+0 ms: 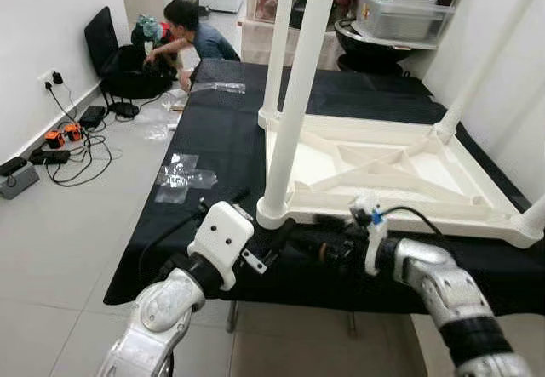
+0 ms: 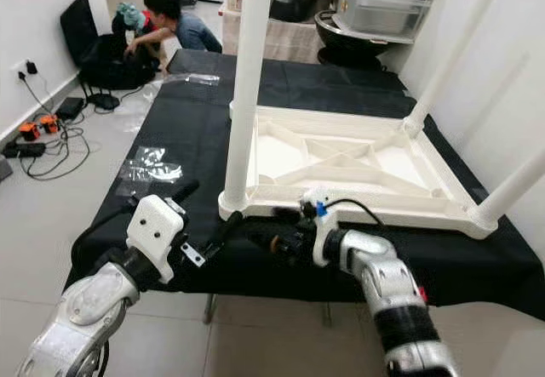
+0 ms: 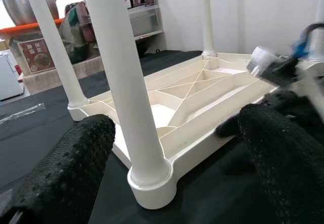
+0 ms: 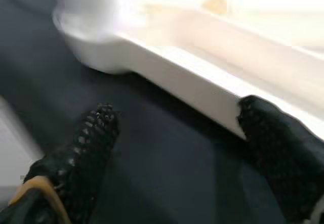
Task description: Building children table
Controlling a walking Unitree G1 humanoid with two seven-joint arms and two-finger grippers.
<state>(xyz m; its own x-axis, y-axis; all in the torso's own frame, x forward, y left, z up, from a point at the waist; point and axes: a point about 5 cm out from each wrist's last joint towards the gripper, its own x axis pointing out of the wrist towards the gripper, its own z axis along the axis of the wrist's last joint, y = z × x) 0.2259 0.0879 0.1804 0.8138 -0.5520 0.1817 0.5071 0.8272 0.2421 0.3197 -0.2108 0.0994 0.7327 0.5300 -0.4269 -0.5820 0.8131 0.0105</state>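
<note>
A white children's table [image 1: 383, 173] lies upside down on a black-covered worktop [image 1: 213, 122], its round legs pointing up. The nearest leg [image 1: 294, 96] stands in the front left corner socket [image 3: 152, 176]. My left gripper [image 1: 260, 224] is open just in front of that corner, with the leg base ahead between its spread fingers [image 3: 71, 173]. To the right of the corner, my right gripper [image 1: 311, 239] is open too, low against the table's front rim [image 4: 202, 90], pointing left along it. Neither gripper holds anything.
A person [image 1: 192, 37] crouches by a black bag at the back left. Cables and a power strip [image 1: 60, 147] lie on the floor at the left, with plastic wrap [image 1: 183, 177] near the worktop. Storage bins [image 1: 400, 15] stand behind, and a white wall is on the right.
</note>
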